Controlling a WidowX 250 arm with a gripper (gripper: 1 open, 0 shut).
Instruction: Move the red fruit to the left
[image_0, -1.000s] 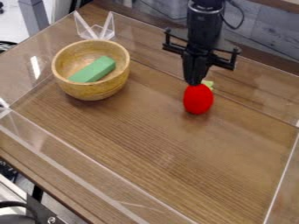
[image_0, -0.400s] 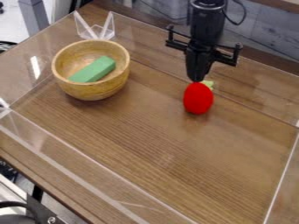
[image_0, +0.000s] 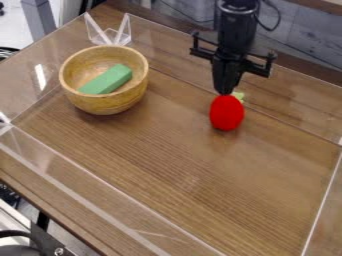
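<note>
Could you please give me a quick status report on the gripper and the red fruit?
Gripper shut, pointing down at the red fruit's top. Fruit on the table, not lifted. Wooden bowl with green block sits left; open table between.

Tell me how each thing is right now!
gripper: shut, pointing straight down, tip at the top of the red fruit.
red fruit: sitting on the table, right of the bowl, not lifted.
wooden bowl: upright, holding the green block.
green block: lying tilted inside the bowl.
table: flat, with clear walls around it.
</note>
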